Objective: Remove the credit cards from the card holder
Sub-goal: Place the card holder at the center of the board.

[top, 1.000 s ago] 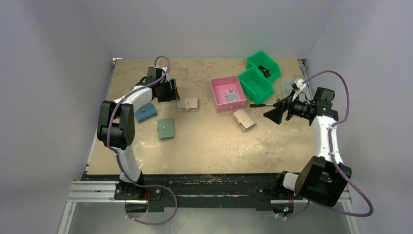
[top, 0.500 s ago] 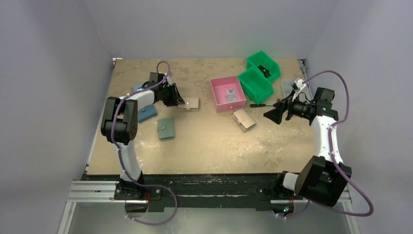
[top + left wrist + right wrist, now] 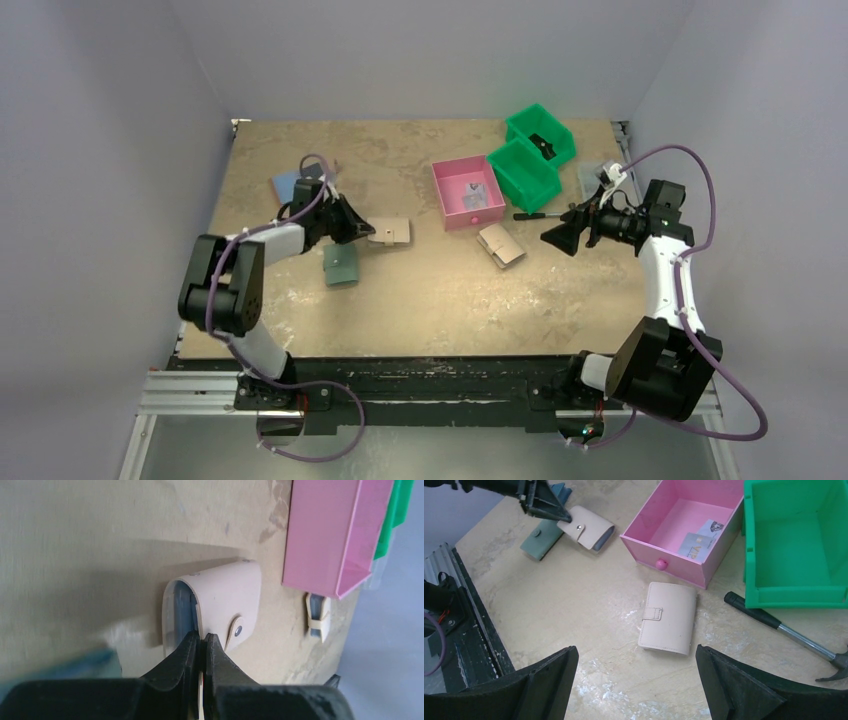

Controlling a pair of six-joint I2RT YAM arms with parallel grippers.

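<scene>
The beige card holder [image 3: 388, 232] [image 3: 225, 600] [image 3: 586, 526] is seen folded shut, snap tab fastened, on the table [image 3: 420, 290]. It is pinched at one open side by the left gripper [image 3: 201, 645]. Pale blue lining is shown at one open end.

Pink bin [image 3: 684, 572] beside green bin [image 3: 794, 600] — hammer [image 3: 774, 624], tan wallet [image 3: 668, 617] near.

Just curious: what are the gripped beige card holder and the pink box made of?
The card holder looks like smooth matte leather or imitation: soft rounded fold, stud snap. The pink box seems rigid moulded plastic: thin, evenly coloured walls.
</scene>
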